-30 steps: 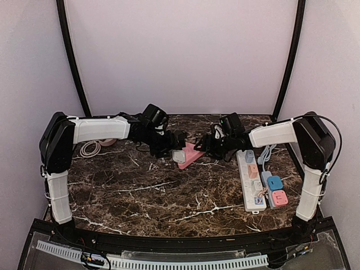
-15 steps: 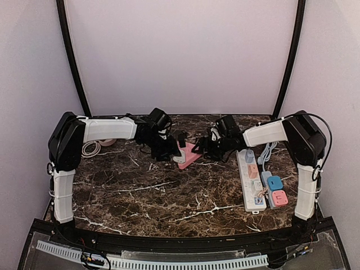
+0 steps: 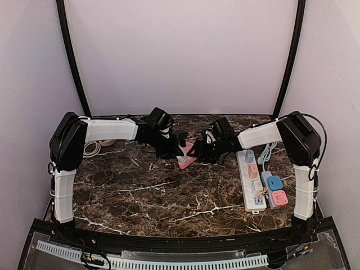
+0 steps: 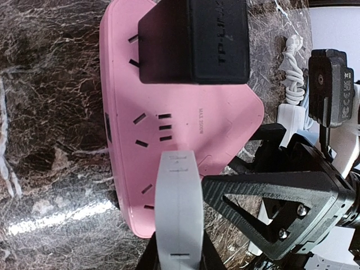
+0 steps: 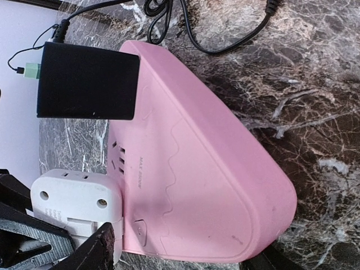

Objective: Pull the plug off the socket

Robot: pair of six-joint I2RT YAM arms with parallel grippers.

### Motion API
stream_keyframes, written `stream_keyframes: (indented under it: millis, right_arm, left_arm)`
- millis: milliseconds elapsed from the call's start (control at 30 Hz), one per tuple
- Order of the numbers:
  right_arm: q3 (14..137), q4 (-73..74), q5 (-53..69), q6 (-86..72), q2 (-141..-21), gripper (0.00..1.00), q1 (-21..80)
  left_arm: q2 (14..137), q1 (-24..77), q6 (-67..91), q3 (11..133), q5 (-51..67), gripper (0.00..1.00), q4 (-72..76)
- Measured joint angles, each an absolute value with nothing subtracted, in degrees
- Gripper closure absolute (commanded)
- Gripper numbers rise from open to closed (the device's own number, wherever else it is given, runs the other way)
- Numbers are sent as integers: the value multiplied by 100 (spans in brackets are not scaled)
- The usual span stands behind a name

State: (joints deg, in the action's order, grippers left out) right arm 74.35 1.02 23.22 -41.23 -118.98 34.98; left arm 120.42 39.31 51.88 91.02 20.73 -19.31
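Observation:
The pink wedge-shaped socket (image 3: 192, 155) lies at the back middle of the marble table and also shows in the left wrist view (image 4: 185, 129) and the right wrist view (image 5: 214, 169). A black adapter (image 4: 194, 39) is plugged into its far end (image 5: 87, 81). My left gripper (image 3: 179, 148) (image 4: 179, 256) is shut on a white plug (image 4: 179, 208) that sits against the socket's face near its end (image 5: 73, 205). My right gripper (image 3: 202, 151) (image 5: 180, 260) brackets the socket's other end, its jaws open around the pink body. Its black triangular finger (image 4: 270, 197) shows beside the socket.
A white power strip (image 3: 250, 180) with coloured plugs lies at the right, with blue and pink adapters (image 3: 274, 190) beside it. A white cable coil (image 3: 90, 149) lies at the far left. A black cable (image 5: 185, 25) runs behind the socket.
Both arms have moved inward. The left gripper has closed on the white plug at the socket's face. The right gripper has slid left onto the pink socket.

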Motion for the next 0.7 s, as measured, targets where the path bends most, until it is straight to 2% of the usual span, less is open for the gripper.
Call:
stream_keyframes:
  millis: [133, 367, 700]
  right_arm:
    - [7437, 95, 2311, -4123, -11907, 29, 3498]
    - [7717, 414, 2069, -4066, -12016, 35, 3522]
    - [8213, 1203, 1275, -3769, -12110, 36, 3771]
  left_arm:
    - [12040, 3924, 5227, 8993, 2165, 100, -1706]
    - [11896, 3876, 5398, 8460, 2340, 100, -928]
    - [11653, 3852, 5732, 7675, 2449, 100, 121]
